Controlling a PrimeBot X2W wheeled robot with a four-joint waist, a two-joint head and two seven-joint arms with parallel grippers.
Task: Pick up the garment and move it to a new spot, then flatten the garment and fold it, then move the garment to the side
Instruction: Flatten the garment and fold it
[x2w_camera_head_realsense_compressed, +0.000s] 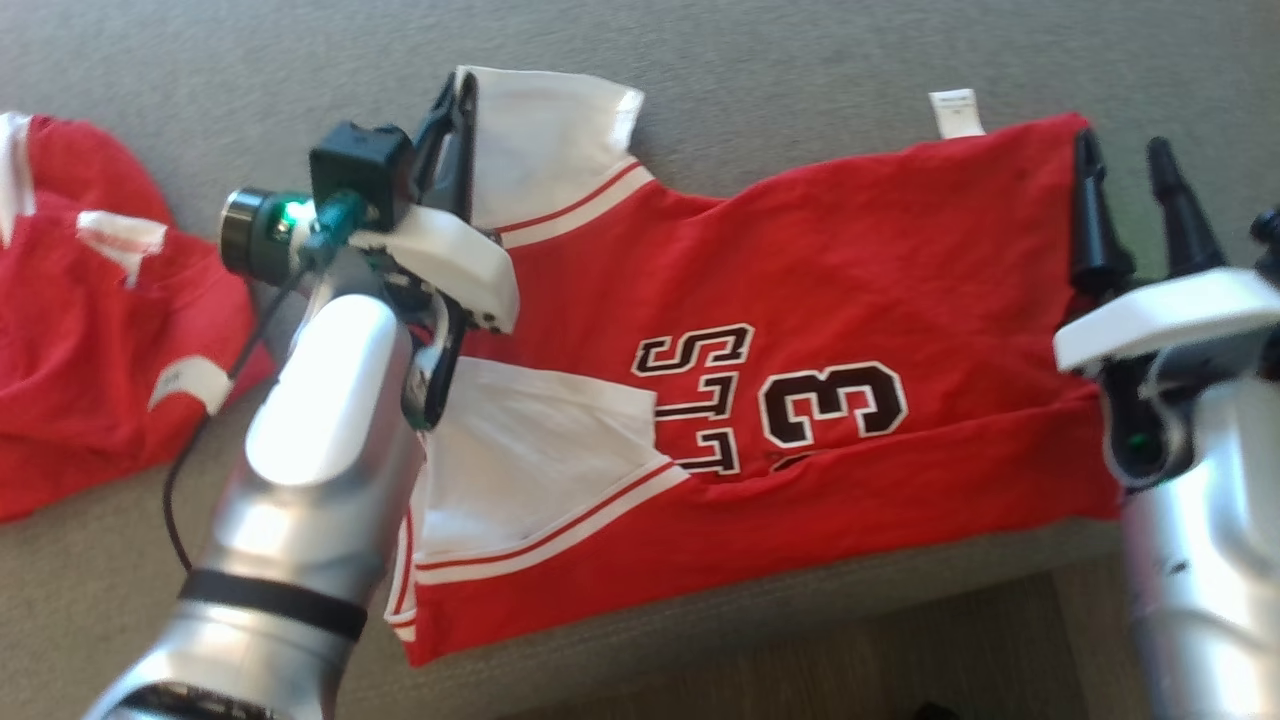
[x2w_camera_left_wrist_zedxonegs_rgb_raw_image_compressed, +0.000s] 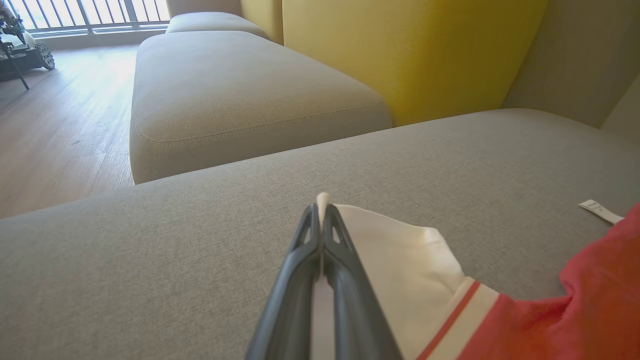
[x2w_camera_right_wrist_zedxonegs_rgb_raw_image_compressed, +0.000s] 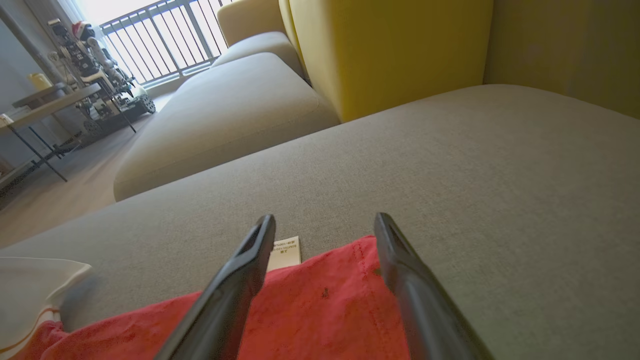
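Left end of the grey seat cushion (x2w_camera_head_realsense_compressed: 800, 60): a second red garment (x2w_camera_head_realsense_compressed: 90, 300) lies bunched, well apart from the work - ignore it.

Next along the cushion is the left gripper (x2w_camera_head_realsense_compressed: 460, 100). Its jaws are pressed together on the outer edge of the far white sleeve (x2w_camera_head_realsense_compressed: 545, 140), and the left wrist view shows a bit of white cloth poking out past the tips.

Across the cushion's middle, reaching toward its front edge, the red jersey (x2w_camera_head_realsense_compressed: 800, 270) lies spread sideways, collar end left and hem right. The near sleeve (x2w_camera_head_realsense_compressed: 530, 450) is turned in over the body. The near long side looks partly doubled over too, though that's hard to tell.

A white care label (x2w_camera_head_realsense_compressed: 955, 112) sticks out onto the cushion from the far long edge, just left of the hem corner (x2w_camera_head_realsense_compressed: 1050, 160).

Toward the cushion's right end is the right gripper (x2w_camera_head_realsense_compressed: 1122, 150). Its jaws are apart, one finger on the red hem and the other on bare cushion, straddling that corner with nothing held.

Step, as I judge it: the fold - both far corners are being taken and only the left one is secured.

Next move needs the right jaws to pinch the hem corner, catching cloth and not the label alone. Then lift both ends level and carry the far edge toward the cushion's front edge. An uneven lift would skew the fold.
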